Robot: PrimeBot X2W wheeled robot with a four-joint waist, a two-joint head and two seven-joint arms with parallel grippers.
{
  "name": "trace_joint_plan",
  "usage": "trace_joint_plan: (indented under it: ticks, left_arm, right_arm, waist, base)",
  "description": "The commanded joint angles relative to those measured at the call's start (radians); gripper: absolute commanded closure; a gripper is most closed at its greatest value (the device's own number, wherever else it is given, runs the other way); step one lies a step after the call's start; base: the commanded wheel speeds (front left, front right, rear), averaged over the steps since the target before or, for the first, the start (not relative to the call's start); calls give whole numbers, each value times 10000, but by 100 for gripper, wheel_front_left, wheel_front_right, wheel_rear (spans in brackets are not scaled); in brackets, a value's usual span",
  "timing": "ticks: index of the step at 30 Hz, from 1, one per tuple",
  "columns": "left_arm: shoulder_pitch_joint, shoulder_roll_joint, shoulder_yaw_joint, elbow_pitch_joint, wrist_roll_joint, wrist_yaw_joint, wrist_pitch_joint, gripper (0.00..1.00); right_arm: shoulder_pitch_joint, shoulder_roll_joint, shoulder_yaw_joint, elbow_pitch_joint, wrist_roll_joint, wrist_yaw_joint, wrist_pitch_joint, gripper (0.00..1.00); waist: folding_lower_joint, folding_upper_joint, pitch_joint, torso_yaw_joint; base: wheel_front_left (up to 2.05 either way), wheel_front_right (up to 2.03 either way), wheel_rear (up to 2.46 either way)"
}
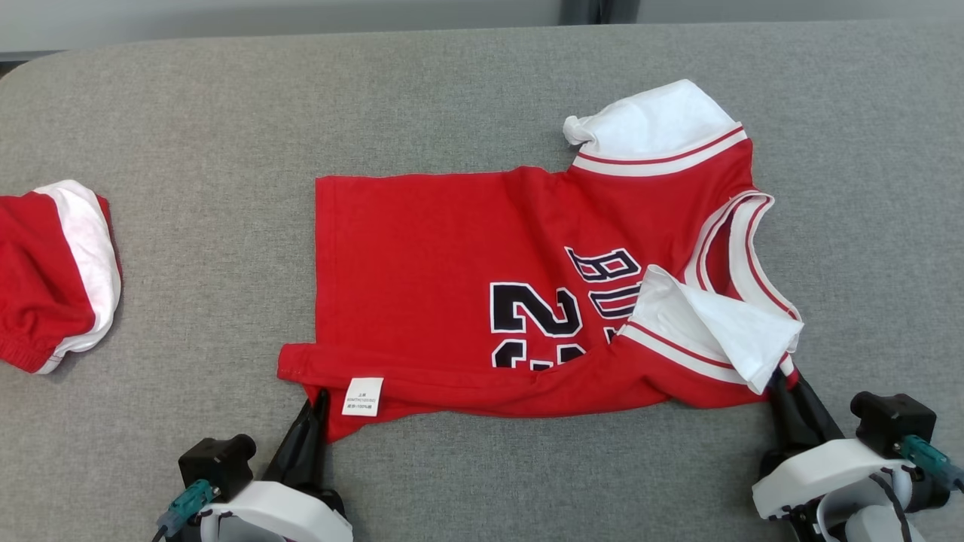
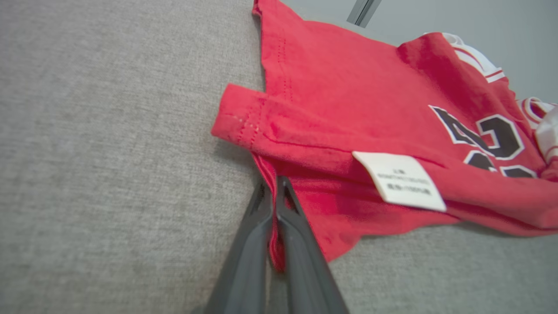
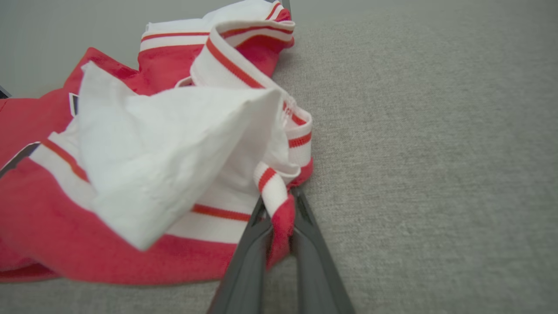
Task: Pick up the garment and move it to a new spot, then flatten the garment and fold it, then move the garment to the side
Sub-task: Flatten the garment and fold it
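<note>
Your left tool [image 2: 273, 185] pinches the hem corner of the red-and-white cotton basketball jersey [image 1: 452, 248] spread just ahead; your right tool [image 3: 279, 203] pinches its striped shoulder edge. Both bites look thin: uneven pulling could slip one free.

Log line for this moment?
phase: fold | left gripper: shut on jersey hem corner | right gripper: shut on jersey shoulder | jersey: spread on grey surface | second garment: left, apart

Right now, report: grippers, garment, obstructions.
Left gripper shut on red printed jersey, hem corner. Right gripper shut on its shoulder. White sleeve flipped. Red-and-white garment far left, apart.
</note>
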Motion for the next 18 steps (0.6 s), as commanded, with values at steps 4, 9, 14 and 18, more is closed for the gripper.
trace_joint_plan:
  ticks: [4, 9, 14, 18]
  left_arm:
    - [137, 181, 11, -221, 142, 171, -52, 100]
    - [528, 489, 208, -1045, 133, 328, 5, 100]
    - [1253, 864, 309, -2014, 7, 511, 637, 100]
    - [1941, 1048, 357, -2866, -74, 773, 1280, 100]
  right_arm:
    - [305, -151, -272, -363, 281, -19, 60, 100]
    - [824, -88, -573, -1066, 506, -8, 123, 100]
    - [1632, -75, -896, -1994, 606, -8, 698, 100]
    - [2474, 122, -1266, -2784, 639, -8, 1193, 100]
  waist:
    - [0, -1, -117, 62]
    - [0, -1, -349, 95]
    - [0, -1, -561, 88]
    - [0, -1, -753, 102]
  base:
    - [0, 0, 0]
    - [0, 0, 0]
    - [0, 0, 0]
    - [0, 0, 0]
